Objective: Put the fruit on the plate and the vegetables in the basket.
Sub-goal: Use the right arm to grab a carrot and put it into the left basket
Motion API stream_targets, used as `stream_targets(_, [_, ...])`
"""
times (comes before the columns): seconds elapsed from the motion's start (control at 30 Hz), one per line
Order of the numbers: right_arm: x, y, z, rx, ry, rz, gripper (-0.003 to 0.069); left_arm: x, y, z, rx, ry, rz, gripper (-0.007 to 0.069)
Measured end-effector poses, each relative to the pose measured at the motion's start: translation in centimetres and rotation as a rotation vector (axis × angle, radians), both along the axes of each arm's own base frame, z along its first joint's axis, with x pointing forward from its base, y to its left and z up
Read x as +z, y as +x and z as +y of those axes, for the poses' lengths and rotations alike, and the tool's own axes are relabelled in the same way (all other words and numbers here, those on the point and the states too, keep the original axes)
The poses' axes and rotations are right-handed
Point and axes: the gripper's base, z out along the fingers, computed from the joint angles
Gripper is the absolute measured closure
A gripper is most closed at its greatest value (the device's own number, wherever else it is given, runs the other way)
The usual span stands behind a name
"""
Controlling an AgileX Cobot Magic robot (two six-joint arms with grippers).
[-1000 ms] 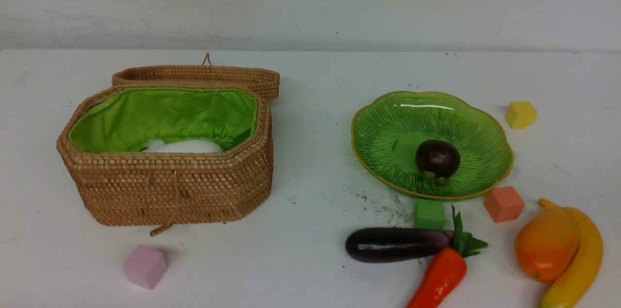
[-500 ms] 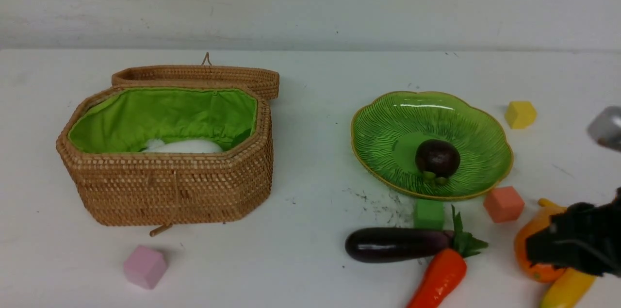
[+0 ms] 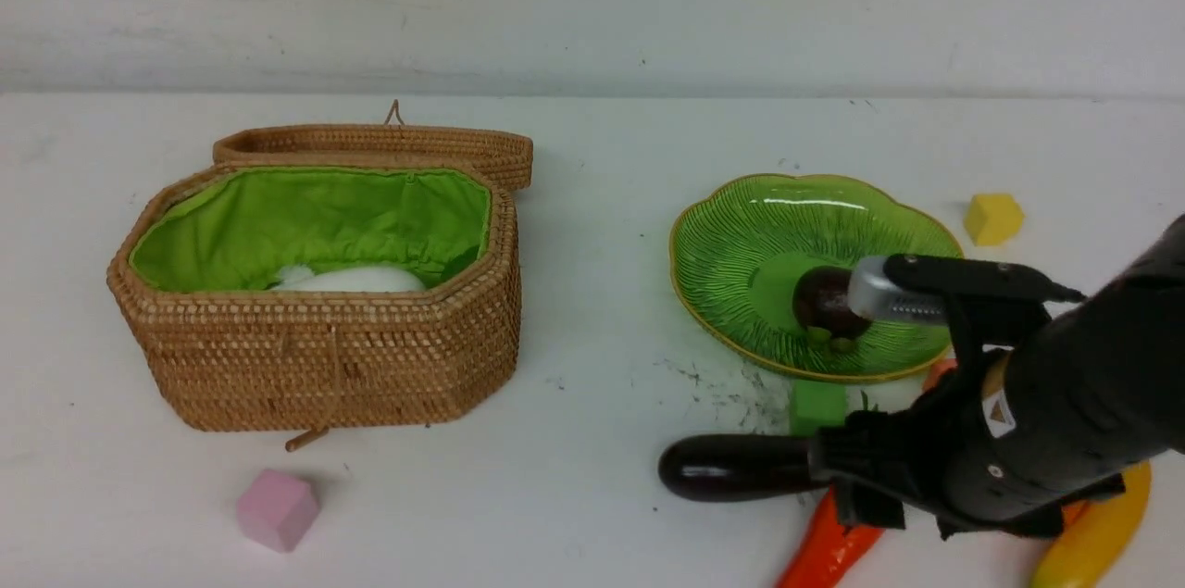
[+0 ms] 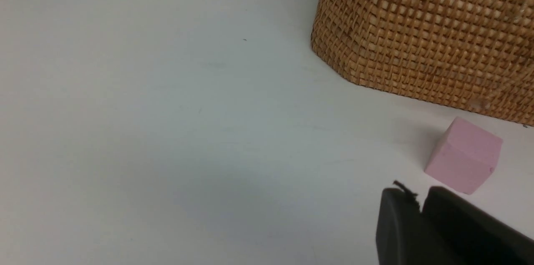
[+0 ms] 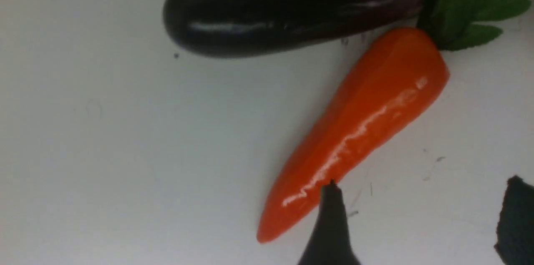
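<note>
Carrot (image 5: 358,131) lies nearest on the surface (image 5: 104,152), and the right end effector (image 5: 423,183) hovers over it, spread wide and empty, apparently lining up a grab. Eggplant (image 5: 292,10) waits just behind. Left end effector (image 4: 419,210) idles pinched closed near the basket (image 3: 324,356); mangosteen (image 3: 819,301) sits on the plate (image 3: 741,236).

scuffed white tabletop (image 3: 592,199) beneath a pale, faintly streaked wall (image 3: 592,5)

Rough, bumpy woven-cane basket (image 3: 324,356). Soft, wrinkly green cloth lining (image 3: 315,218) inside basket. Shiny ribbed green glass plate (image 3: 741,236). Very shiny, smooth eggplant (image 5: 292,10), plastic look. Shiny, smooth carrot (image 5: 367,123), same look. Dull, foam-like pink cube (image 4: 463,156) near basket. Smooth, dull white table (image 3: 592,227).
</note>
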Motion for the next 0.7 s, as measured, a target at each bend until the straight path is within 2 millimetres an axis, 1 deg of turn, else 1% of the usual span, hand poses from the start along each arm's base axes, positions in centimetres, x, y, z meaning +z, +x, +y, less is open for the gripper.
stream_targets(0.03, [-0.1, 0.1, 0.0, -0.009, 0.003, 0.001, 0.0144, 0.0, 0.0, 0.0, 0.0, 0.0, 0.0, 0.0547])
stream_targets(0.07, [-0.2, 0.2, 0.1, -0.065, 0.026, 0.008, 0.0144, 0.0, 0.0, 0.0, 0.0, 0.0, 0.0, 0.0546])
stream_targets(0.13, [-0.2, 0.4, 0.2, -0.106, 0.046, 0.01, 0.0144, 0.0, 0.0, 0.0, 0.0, 0.0, 0.0, 0.0545])
stream_targets(0.17, [-0.3, 0.6, 0.3, -0.168, 0.077, 0.017, 0.0144, 0.0, 0.0, 0.0, 0.0, 0.0, 0.0, 0.0543])
stream_targets(0.2, [-0.4, 0.6, 0.3, -0.186, 0.085, 0.021, 0.0144, 0.0, 0.0, 0.0, 0.0, 0.0, 0.0, 0.0543])
stream_targets(0.23, [-0.6, 0.8, 0.5, -0.28, 0.119, 0.05, 0.0144, 0.0, 0.0, 0.0, 0.0, 0.0, 0.0, 0.0543])
stream_targets(0.33, [-1.9, 1.3, 0.8, -0.386, 0.136, 0.094, 0.0144, 0.0, 0.0, 0.0, 0.0, 0.0, 0.0, 0.054])
stream_targets(0.43, [-3.5, 2.2, 1.3, -0.415, 0.112, 0.122, 0.0144, 0.0, 0.0, 0.0, 0.0, 0.0, 0.0, 0.0535])
stream_targets(0.53, [-5.2, 3.6, 2.2, -0.422, 0.079, 0.15, 0.0144, 0.0, 0.0, 0.0, 0.0, 0.0, 0.0, 0.0533])
stream_targets(0.6, [-5.9, 4.4, 2.7, -0.421, 0.061, 0.16, 0.0144, 0.0, 0.0, 0.0, 0.0, 0.0, 0.0, 0.0533])
stream_targets(0.7, [-7.1, 4.9, 3.0, -0.417, 0.012, 0.186, 0.0144, 0.0, 0.0, 0.0, 0.0, 0.0, 0.0, 0.0533])
